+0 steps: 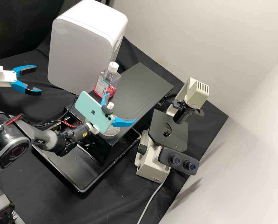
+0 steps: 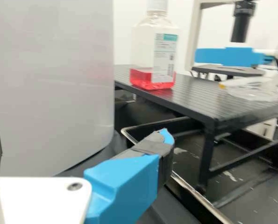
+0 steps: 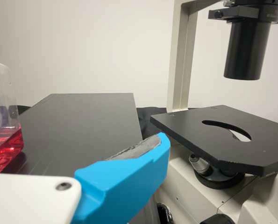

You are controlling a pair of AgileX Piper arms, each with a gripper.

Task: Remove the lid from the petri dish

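**High view.** The left gripper [image 1: 36, 79] is held over the bench's [image 1: 120, 193] far left edge, its fingers spread wide with nothing held. The right gripper [image 1: 120, 107] is set over the near corner of the platform [image 1: 142, 84], spread wide with nothing seen gripped. The petri dish [image 1: 111, 132] is seen on that corner just beneath it. A bottle [image 1: 106, 81] is stood at the platform's left edge.

**Left wrist view.** A blue finger [image 2: 227, 56] is shown above the dish, and a white box [image 2: 50, 84] is close by.

**Right wrist view.** A microscope [image 3: 218, 135] is placed beside the platform.
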